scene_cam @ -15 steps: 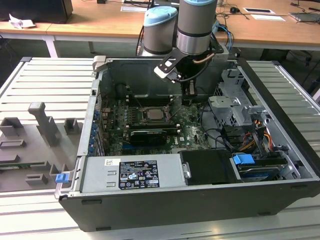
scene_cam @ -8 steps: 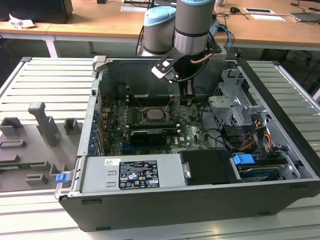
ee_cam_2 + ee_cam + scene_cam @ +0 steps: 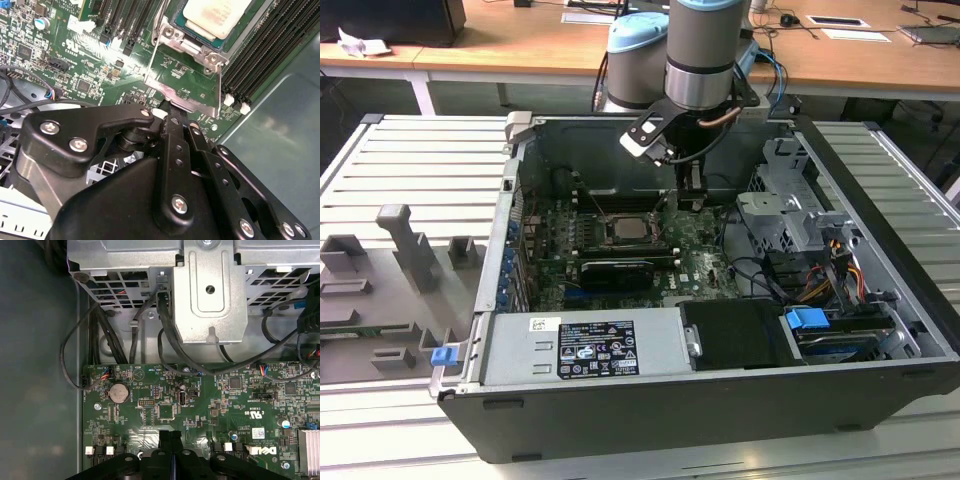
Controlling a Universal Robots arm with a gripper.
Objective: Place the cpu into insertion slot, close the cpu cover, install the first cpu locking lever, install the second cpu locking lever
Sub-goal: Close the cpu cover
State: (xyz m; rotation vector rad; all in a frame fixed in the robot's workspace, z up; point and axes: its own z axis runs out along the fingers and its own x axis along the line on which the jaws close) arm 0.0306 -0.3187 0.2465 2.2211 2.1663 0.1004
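Observation:
The cpu [image 3: 625, 228] lies flat in the insertion slot [image 3: 620, 246] in the middle of the motherboard, its pale metal top [image 3: 215, 17] facing up. The cpu cover [image 3: 187, 100] is a silvery frame with an open window. It stands raised off the slot, hinged at the slot's edge, and green board shows through the window. My gripper [image 3: 691, 200] hangs inside the case at the exterior view's right of the slot. Its black fingers [image 3: 172, 135] are shut together, and the gripper [image 3: 169, 106] touches the cover's free edge. The shut gripper [image 3: 170, 436] also shows in the first wrist view.
Long black memory slots [image 3: 260, 60] flank the socket. A metal drive cage [image 3: 790, 200] and cable bundles [image 3: 820, 280] crowd the exterior view's right. The power supply [image 3: 585, 345] lies along the near case wall. A grey fixture plate [image 3: 400, 260] lies outside the case.

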